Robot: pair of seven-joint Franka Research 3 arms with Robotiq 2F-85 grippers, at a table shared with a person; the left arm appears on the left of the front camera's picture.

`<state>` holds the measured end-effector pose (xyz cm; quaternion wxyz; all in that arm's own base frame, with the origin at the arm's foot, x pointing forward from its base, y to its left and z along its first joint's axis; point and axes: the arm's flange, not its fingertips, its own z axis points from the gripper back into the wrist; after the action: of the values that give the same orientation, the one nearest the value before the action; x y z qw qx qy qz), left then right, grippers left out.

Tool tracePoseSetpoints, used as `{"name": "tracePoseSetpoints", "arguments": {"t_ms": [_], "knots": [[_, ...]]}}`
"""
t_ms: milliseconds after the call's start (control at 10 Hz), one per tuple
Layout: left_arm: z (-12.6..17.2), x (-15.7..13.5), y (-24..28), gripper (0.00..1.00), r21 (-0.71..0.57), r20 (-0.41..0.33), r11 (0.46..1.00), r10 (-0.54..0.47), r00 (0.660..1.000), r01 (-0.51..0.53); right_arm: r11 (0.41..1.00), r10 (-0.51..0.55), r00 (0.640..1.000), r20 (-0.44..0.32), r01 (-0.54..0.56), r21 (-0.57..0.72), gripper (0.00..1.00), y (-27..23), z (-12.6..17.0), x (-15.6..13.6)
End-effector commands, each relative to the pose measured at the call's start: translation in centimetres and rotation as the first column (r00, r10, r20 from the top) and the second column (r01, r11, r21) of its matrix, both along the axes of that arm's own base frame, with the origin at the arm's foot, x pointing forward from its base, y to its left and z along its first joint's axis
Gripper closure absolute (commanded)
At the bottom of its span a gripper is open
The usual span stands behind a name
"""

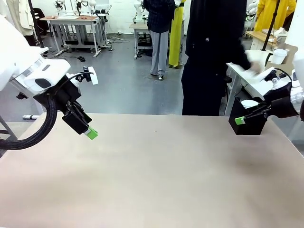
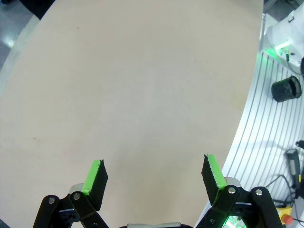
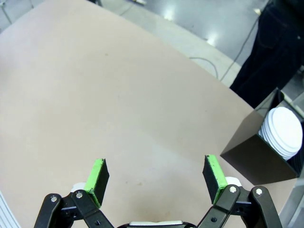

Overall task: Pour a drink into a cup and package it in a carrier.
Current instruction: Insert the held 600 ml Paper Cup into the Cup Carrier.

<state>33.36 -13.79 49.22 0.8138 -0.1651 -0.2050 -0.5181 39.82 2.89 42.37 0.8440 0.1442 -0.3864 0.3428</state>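
Nothing of my job looks started: the surface [image 1: 156, 175] in front of me lies bare, with no drink, cup or carrier set out on it. At the far right stands a small black box [image 1: 249, 124] holding what seem to be stacked white lids [image 3: 284, 132]. My left fingers [image 2: 156, 178] are spread wide and grasp nothing. My right fingers [image 3: 159, 178] are likewise released, near that box.
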Motion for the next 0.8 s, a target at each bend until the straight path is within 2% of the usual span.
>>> {"name": "tracePoseSetpoints", "arguments": {"t_ms": [0, 700], "knots": [[-0.15, 0.0, -0.03, 0.0, -0.018, 0.001, 1.0, -0.006, 1.0, 0.006, 1.0, -0.005, 1.0, 0.004, 0.005, 0.001, 0.0, -0.09, 0.1, 0.01], [-0.15, 0.0, -0.03, 0.0, -0.018, 0.001, 1.0, -0.006, 1.0, 0.006, 1.0, -0.005, 1.0, 0.004, 0.005, 0.001, 0.0, -0.09, 0.1, 0.01]]}}
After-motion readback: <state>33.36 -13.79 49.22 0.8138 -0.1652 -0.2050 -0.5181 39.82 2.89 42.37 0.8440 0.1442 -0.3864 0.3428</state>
